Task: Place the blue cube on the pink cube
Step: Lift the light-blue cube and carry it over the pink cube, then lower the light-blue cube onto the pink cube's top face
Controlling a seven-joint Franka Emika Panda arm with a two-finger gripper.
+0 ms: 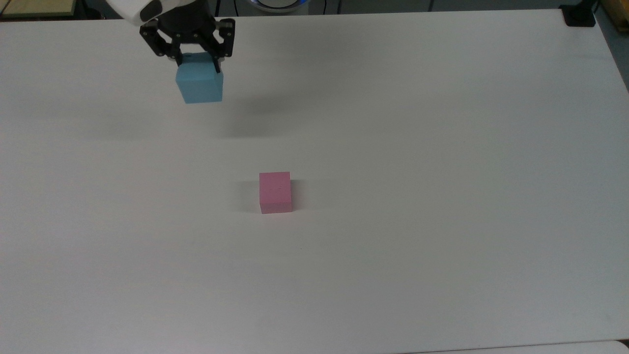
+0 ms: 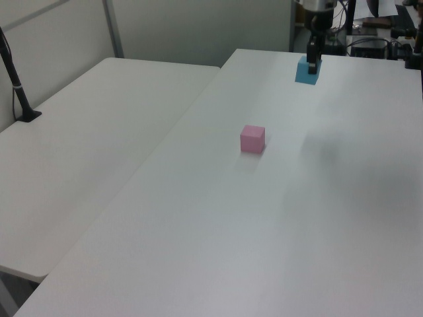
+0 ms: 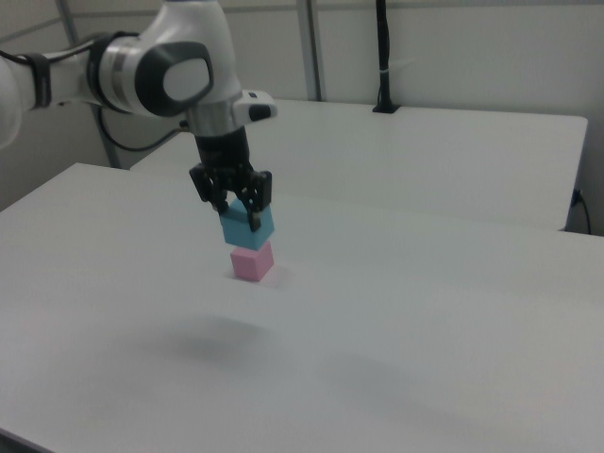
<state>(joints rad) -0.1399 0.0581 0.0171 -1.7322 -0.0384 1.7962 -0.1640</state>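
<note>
Left view, your inventory at that moment: 1 white table, and a 2nd white table just beside it on the left view's left. 1 pink cube sat flat near mid-table. 1 blue cube hung at the far end, clamped by your gripper from above, well apart from the pink one. 1 black post stood at the left view's left edge.
</note>
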